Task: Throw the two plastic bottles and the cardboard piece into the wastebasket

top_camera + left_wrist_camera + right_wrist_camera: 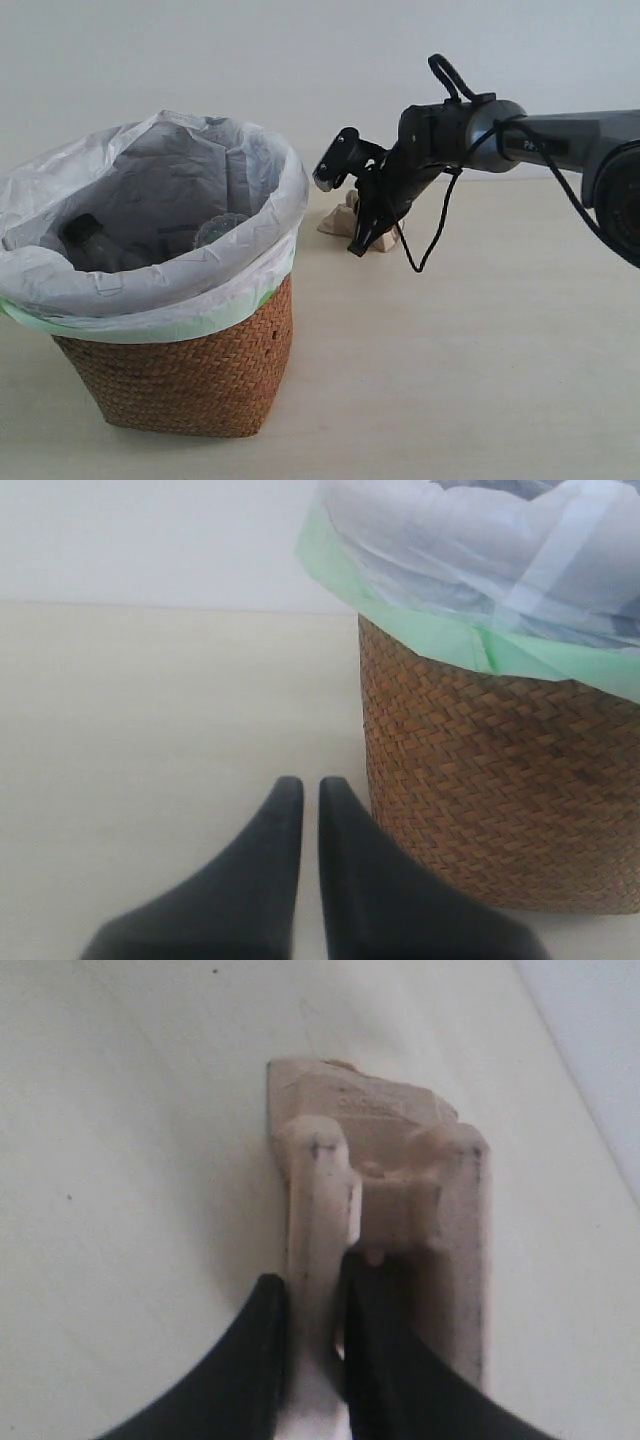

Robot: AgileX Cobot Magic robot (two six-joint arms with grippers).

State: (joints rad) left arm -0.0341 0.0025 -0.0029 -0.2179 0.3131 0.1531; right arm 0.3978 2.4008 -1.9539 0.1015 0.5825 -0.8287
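The tan cardboard piece lies on the table behind and to the right of the wastebasket. My right gripper is shut on one of its upright ridges, a black finger on each side. In the exterior view the right gripper reaches down onto the cardboard piece. Inside the basket's white bag lie two clear plastic bottles: one with a black cap and one showing its base. My left gripper is shut with nothing in it, well above the table beside the wicker wall of the wastebasket.
The basket's white liner, folded over the rim with a green edge, stands tall at the left of the pale table. A black cable hangs from the right arm. A plain wall runs behind the table.
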